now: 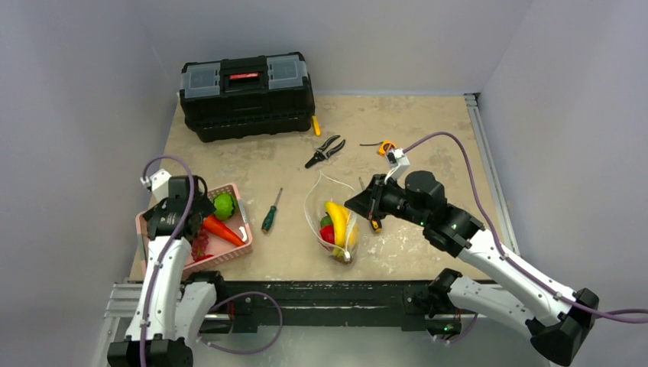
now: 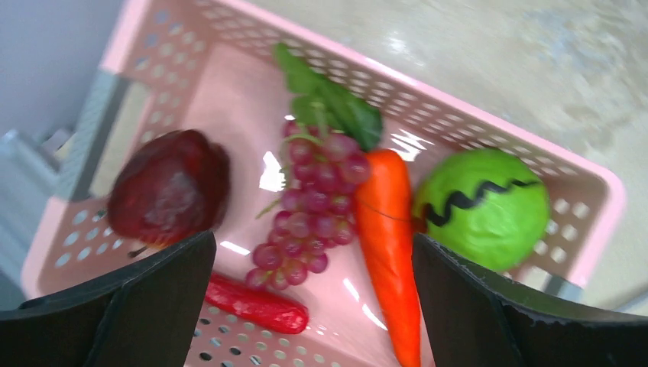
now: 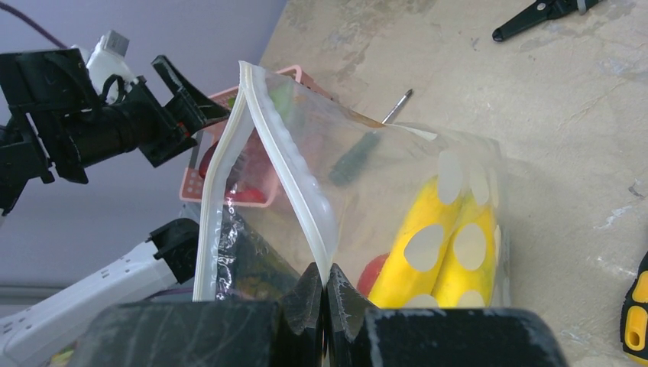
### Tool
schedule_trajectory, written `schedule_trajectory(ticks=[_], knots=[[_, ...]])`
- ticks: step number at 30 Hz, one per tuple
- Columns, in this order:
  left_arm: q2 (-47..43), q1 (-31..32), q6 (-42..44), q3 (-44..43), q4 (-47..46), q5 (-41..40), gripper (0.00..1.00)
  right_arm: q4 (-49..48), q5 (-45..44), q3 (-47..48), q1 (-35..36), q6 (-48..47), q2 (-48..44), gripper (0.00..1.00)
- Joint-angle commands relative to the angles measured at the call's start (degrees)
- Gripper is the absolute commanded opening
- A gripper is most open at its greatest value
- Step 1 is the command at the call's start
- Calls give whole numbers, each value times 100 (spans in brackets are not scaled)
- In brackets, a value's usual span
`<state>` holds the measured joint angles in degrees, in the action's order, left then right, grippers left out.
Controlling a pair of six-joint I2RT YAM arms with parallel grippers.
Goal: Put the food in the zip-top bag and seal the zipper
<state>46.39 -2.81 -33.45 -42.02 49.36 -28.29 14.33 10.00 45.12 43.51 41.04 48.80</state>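
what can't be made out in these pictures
Left wrist view: carrot tip cut off by the bottom edge; red chili end behind a finger.
Right wrist view: zip-top bag lower corner hidden by the right gripper.
Top view: green food beside the banana, too small to name.

carrot (image 2: 386, 245) tip cropped, chili (image 2: 260, 304) half hidden

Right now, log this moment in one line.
left gripper: open, above basket | right gripper: shut on bag | bag: banana inside | basket: carrot, grapes
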Motion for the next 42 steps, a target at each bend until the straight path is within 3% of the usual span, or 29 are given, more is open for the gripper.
schedule_trajectory(ticks=[1, 5, 13, 16, 21, 27, 39, 42], knots=[[-469, -442, -1135, 261, 294, -1218, 100, -208, 61, 232, 15, -117, 81, 0], [-459, -646, -1225, 435, 102, -1425, 92, -299, 186, 251, 17, -163, 193, 0], [205, -1184, -1829, 311, 332, -1632, 99, -444, 413, 148, 17, -220, 147, 0], [496, -1727, -1998, 285, 231, -1343, 100, -437, 428, 139, 11, -260, 88, 0], [1086, -2032, -2433, 230, 190, -1010, 100, -443, 443, 94, 18, -272, -41, 0], [1200, -2816, -2951, 495, 56, -448, 100, -498, 441, -1, 17, -249, -134, 0], [1711, -3551, -3399, 590, -98, 247, 100, -533, 437, 84, 17, -247, 103, 0], [1686, -3564, -3445, 601, -112, 273, 93, -540, 441, 64, 18, -203, 113, 0]])
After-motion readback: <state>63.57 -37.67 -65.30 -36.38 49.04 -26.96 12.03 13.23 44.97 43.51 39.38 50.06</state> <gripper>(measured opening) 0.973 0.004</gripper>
